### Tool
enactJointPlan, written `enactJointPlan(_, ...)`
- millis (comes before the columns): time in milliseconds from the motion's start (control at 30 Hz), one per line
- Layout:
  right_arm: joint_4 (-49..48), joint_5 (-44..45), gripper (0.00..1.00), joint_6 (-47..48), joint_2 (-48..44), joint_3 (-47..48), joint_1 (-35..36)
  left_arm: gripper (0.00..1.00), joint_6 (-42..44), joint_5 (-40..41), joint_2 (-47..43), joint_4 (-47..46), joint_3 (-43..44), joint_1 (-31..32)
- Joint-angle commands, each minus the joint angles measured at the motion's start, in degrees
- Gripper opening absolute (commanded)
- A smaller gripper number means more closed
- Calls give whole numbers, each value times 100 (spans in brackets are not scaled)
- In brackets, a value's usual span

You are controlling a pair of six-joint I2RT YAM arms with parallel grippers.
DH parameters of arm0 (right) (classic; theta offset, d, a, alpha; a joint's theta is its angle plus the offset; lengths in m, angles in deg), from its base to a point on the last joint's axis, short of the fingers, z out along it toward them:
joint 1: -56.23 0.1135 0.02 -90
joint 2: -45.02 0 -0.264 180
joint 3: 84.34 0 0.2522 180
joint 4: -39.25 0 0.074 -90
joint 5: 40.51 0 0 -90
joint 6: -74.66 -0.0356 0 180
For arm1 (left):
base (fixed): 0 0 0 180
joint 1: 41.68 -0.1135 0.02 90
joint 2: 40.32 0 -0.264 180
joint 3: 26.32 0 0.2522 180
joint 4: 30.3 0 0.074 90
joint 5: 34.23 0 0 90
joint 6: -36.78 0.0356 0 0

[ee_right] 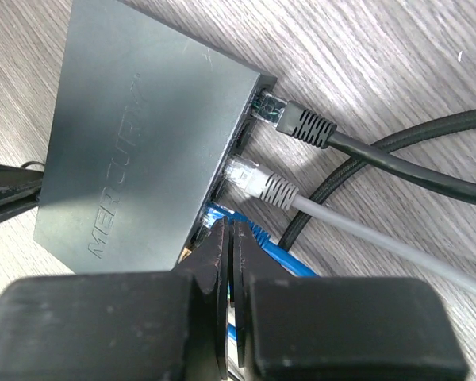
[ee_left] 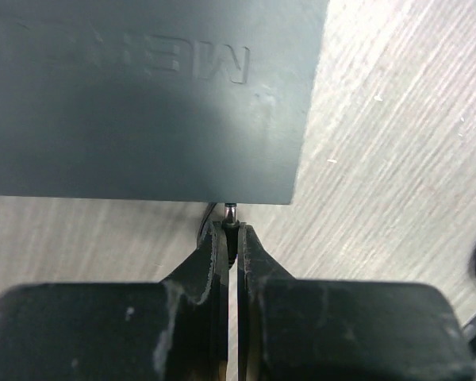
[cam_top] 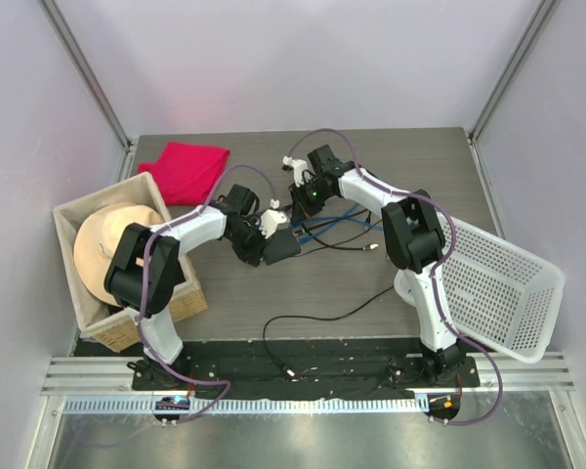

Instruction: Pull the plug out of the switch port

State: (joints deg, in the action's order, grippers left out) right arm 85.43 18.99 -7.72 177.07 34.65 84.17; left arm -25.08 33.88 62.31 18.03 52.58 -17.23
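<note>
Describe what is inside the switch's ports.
A black plug, grey plug and blue plug occupy the switch sockets. The right gripper covers part of the blue plug and any further ports.

Top view bright and evenly lit, soft shadows around the switch [cam_top: 278,249]. Wrist views brighter; fingers [ee_left: 198,278] blurred up close, switch lettering sharp. Pale sheen on surface [ee_left: 397,159] right of switch.

left hand [ee_left: 232,235] pinching small plug [ee_left: 231,211], switch [ee_left: 143,103] above

Wood-grain desk [cam_top: 361,283]: switch [cam_top: 281,247] in the middle, red cloth [cam_top: 186,169] at the back, wicker basket [cam_top: 188,295] left, white mesh basket [cam_top: 503,283] right.
</note>
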Motion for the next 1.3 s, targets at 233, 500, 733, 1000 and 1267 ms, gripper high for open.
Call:
enactJointPlan(233, 326, -518, 1, -147, -338, 103, 27, 0, -143, -123, 398, -74, 507, -28)
enactJointPlan(500, 335, -492, 1, -41, -662, -134, 27, 0, 684, 413, -137, 726, 447, -361)
enactJointPlan(733, 247, -431, 1, -243, -917, 50, 27, 0, -905, 2021, 570, 374, 963, -687)
enactJointPlan(1000, 220, -132, 1, -173, -997, 226, 9, 65, -2347, 2478, 1322, 1062, 2977, -687)
enactJointPlan(1267, 229, 483, 1, 20, -479, 577, -315, 74, -3007, 1224, 1373, 1140, 3461, -1021)
